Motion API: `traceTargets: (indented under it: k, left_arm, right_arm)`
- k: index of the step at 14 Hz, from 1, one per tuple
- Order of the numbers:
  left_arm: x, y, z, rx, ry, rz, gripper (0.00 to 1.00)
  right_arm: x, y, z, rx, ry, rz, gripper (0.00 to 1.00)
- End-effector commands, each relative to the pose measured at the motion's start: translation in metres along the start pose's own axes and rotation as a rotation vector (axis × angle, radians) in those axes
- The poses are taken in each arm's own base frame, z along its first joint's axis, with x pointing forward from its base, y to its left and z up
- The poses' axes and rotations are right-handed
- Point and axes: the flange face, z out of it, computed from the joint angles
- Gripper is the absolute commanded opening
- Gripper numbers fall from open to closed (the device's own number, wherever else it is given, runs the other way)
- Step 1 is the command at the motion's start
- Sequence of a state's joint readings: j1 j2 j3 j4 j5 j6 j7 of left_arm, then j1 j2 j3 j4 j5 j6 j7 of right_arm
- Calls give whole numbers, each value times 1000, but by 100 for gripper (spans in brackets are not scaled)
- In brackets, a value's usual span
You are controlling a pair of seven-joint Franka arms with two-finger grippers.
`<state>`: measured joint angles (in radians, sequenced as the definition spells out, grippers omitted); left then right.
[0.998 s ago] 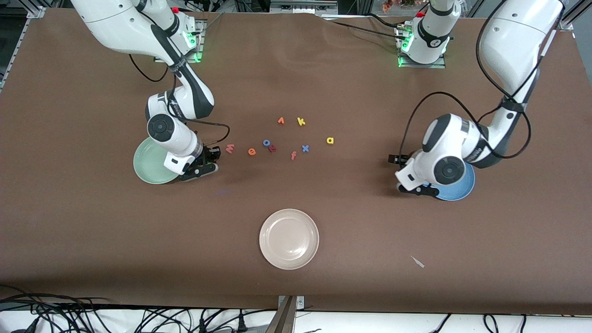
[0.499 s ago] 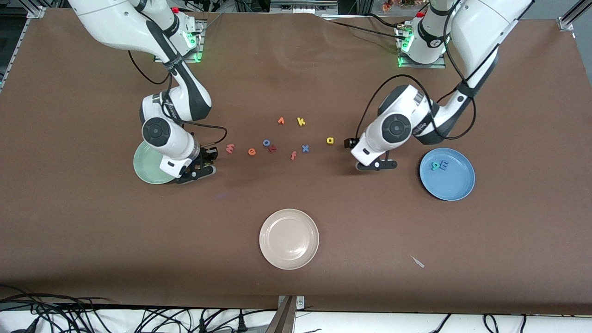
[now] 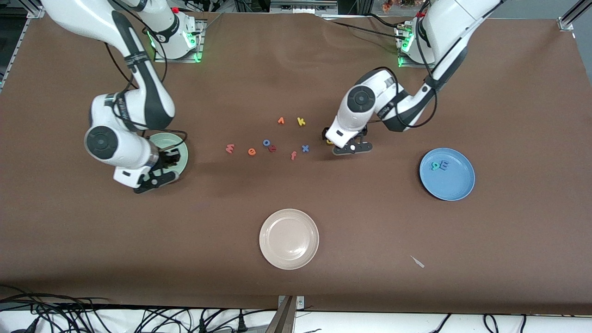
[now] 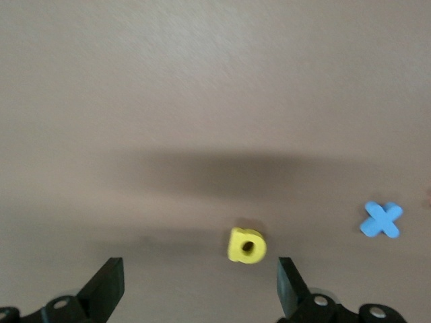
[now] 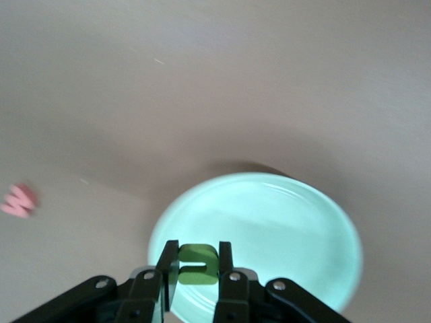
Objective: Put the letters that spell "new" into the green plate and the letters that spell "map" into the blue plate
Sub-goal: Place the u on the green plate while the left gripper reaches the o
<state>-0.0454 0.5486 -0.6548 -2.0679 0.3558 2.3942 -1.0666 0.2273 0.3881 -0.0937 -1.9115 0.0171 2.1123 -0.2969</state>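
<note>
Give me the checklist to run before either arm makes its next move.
1. Right end effector shut on the green n: ok.
2. Green n over the green plate for release: ok.
3. Left end effector open above the yellow a: ok.
4. Yellow a between the left fingers, blue x outside them: ok.
5. Teal p and blue m in the blue plate: ok.
6. Orange e and pink w in the green plate: not ok.
</note>
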Motion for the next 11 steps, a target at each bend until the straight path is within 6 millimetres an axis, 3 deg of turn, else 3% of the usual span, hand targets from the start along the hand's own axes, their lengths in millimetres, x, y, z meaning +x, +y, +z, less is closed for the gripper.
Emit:
traceTargets:
  k: [1,4,9,11]
  left_arm:
    - [-6,11,4,-11,43,-11,97]
    - [-9,13,14,-14,30,-4,88]
    - [-11,22,25,-8,32,20,78]
    - [-10,27,28,-13,25,20,70]
  right_arm:
    - [-35,15,0,7,1,-21,19]
    - [-79,10,28,-17,99,-2,19]
    - [-91,10,43,-23,115,6,20]
    - [-101,6,62,-30,132,9,22]
